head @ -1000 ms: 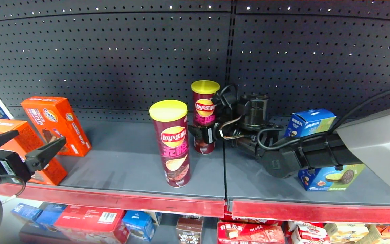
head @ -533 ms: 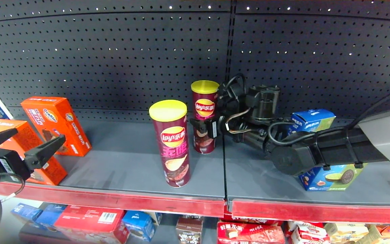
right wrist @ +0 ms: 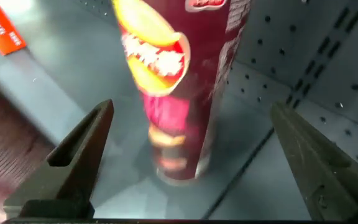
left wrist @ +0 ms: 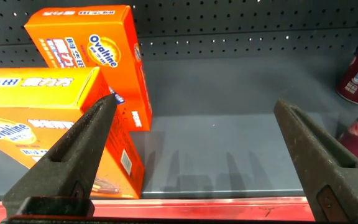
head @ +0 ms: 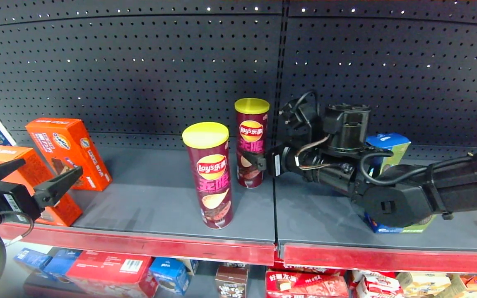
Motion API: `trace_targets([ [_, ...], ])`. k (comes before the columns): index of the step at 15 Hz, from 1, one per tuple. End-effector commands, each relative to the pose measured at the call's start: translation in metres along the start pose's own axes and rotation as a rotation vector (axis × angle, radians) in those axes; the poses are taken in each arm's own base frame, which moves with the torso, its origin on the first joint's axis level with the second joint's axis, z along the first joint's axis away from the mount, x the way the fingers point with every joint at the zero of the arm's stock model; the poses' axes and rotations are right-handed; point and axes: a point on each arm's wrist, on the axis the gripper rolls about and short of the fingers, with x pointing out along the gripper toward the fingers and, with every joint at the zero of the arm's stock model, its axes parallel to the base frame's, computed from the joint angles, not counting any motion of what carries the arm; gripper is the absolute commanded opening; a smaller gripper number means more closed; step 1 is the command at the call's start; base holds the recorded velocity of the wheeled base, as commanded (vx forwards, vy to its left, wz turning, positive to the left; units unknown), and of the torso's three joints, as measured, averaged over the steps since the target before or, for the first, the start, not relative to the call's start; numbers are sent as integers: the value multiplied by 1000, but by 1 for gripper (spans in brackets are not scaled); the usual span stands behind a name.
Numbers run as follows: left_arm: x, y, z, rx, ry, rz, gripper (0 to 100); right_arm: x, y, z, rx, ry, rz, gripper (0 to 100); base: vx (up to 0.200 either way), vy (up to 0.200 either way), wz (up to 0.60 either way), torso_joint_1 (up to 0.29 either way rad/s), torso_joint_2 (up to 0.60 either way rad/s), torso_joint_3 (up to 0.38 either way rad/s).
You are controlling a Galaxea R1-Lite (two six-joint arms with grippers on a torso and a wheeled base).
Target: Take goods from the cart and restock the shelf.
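Observation:
Two dark red chip cans with yellow lids stand upright on the grey shelf (head: pixel 155 194). The front can (head: pixel 208 174) is near the shelf's red edge. The rear can (head: pixel 250 142) stands close to the pegboard. My right gripper (head: pixel 257 160) is at the rear can's right side, low on its body. In the right wrist view the right gripper (right wrist: pixel 192 109) is open and the rear can (right wrist: pixel 179 68) stands just beyond its fingertips (right wrist: pixel 98 121). My left gripper (head: pixel 52 164) hangs open at the shelf's front left, holding nothing. The left wrist view has the left gripper (left wrist: pixel 194 102) beside the orange boxes.
Two orange boxes (head: pixel 68 151) (left wrist: pixel 39 124) stand at the shelf's left. Blue boxes (head: pixel 389 145) sit at the right, partly behind my right arm. Bare grey shelf lies between the orange boxes and the cans. The lower shelf (head: pixel 114 269) holds several packs.
My right arm has drawn back to the right, away from the rear can, which stays upright in place. The left gripper has barely moved.

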Motion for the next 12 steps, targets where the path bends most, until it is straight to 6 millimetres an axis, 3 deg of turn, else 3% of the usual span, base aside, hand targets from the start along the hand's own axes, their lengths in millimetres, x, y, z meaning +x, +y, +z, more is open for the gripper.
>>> trace_targets([
  [1,1,0,-2,-4,10,0,100,-22,3,16,-1,-34,8,100,0,0,0,0,0,0],
  [7,4,1,-11,-12,48,1,100,-79,1,61,57,-21,5,100,0,0,0,0,0,0],
  [10,5,1,-12,-14,57,1,100,-128,-2,78,59,-40,-73,100,0,0,0,0,0,0],
  [12,7,1,-15,-18,69,-1,100,-163,-3,77,58,-31,-94,100,0,0,0,0,0,0],
])
